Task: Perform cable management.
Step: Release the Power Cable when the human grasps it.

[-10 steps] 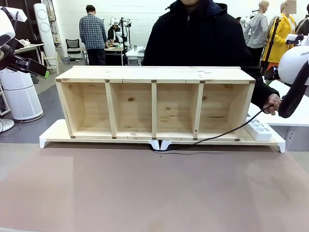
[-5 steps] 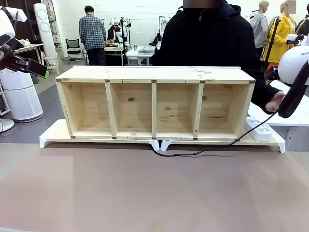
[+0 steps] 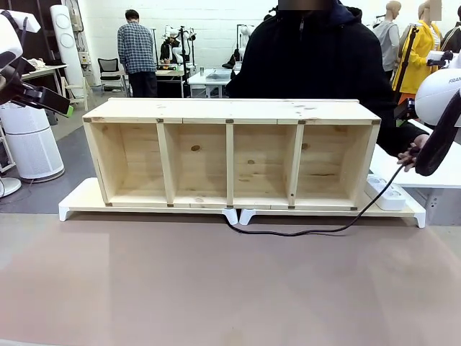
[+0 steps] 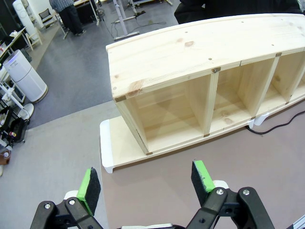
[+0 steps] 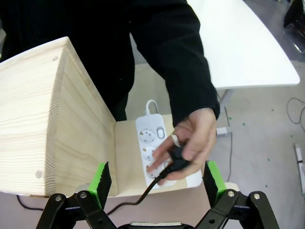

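Cable [image 3: 302, 232]: thin black cord, runs from under the middle of the wooden shelf unit [image 3: 230, 153], sags in a loose curve over the brown tabletop [image 3: 216, 288], then rises to the right end, where the person's hand [image 5: 188, 138] pinches its plug just above the white power strip [image 5: 155, 143]. We judge it light, limp, no shape of its own; will slide easily on the mat and swing if lifted by one point. Plug end is the stiff part, but it is taken by the person. Best hold, we think: the free slack on the table in front of the shelf, pinch across the cord, low.

Right gripper [image 5: 157, 183]: fingers fully apart, nothing between them, hovering above hand + strip. Left gripper [image 4: 145, 181]: pads also wide apart, empty, looking down at the shelf's left end, well apart from the cord.

Surface: flat brown mat, bare near us. Shelf sits on a white base board [image 3: 79, 202] w/ a gap at the middle where the cord goes under. Room: open workshop, grey floor, white air purifier [image 3: 29, 140] at left, another person at benches far back.
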